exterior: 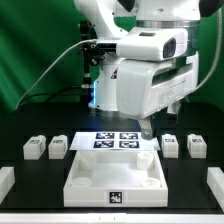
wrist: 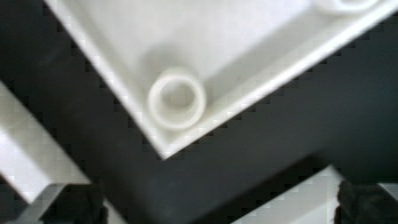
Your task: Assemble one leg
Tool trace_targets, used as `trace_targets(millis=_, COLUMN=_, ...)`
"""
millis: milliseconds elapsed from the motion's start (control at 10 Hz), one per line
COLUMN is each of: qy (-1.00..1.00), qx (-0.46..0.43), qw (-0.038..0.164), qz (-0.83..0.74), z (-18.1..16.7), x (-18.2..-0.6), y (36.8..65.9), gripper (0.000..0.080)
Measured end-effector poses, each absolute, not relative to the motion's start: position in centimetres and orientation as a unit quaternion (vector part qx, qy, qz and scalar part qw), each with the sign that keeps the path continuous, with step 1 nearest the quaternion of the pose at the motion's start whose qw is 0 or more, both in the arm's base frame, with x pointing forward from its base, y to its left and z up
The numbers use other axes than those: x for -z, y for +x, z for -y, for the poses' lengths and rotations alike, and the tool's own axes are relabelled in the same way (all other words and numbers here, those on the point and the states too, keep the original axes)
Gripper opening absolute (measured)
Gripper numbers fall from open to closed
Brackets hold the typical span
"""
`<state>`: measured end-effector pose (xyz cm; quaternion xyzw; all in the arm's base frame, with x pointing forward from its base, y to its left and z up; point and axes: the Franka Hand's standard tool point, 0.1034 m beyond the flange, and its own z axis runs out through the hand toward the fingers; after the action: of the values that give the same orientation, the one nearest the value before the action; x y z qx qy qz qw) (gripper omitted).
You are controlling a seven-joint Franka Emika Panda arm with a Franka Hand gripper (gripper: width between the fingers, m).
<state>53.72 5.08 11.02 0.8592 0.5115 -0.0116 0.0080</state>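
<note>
Four legs (exterior: 58, 148) stand in one row on the black table (exterior: 40, 195), two at each side of the marker board (exterior: 115, 140); none is in my gripper (exterior: 148, 128). Their tags, and the one on the tabletop (exterior: 115, 180), are too small to read. In the wrist view my fingers (wrist: 63, 200) are blurred but wide apart, nothing between them, above a tabletop corner with a round socket (wrist: 175, 100).
</note>
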Motion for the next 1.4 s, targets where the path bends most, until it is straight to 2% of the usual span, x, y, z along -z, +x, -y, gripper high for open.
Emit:
trace_targets(millis=200, qy=0.777, qx=0.002, qw=0.013, qz=-0.629, z=-3.4, x=-10.3, y=51.7, gripper=0.0650)
trace_targets(millis=400, qy=0.688, qx=0.002, qw=0.015, qz=-0.726, z=-1.8, x=-10.0, y=51.4, gripper=0.0650)
trace_targets(millis=900, qy=0.671, qx=0.000, qw=0.020, qz=-0.741, z=-1.6, x=-9.7, y=51.3, gripper=0.0650)
trace_targets(millis=1000, qy=0.669, qx=-0.008, qw=0.026, qz=-0.742, z=-0.7, x=-8.0, y=49.1, gripper=0.0650)
trace_targets(millis=1100, qy=0.670, qx=0.003, qw=0.016, qz=-0.742, z=0.1, x=-6.0, y=46.0, gripper=0.0650)
trace_targets(millis=1400, qy=0.683, qx=0.008, qw=-0.001, qz=-0.730, z=1.2, x=-1.9, y=43.6, gripper=0.0650)
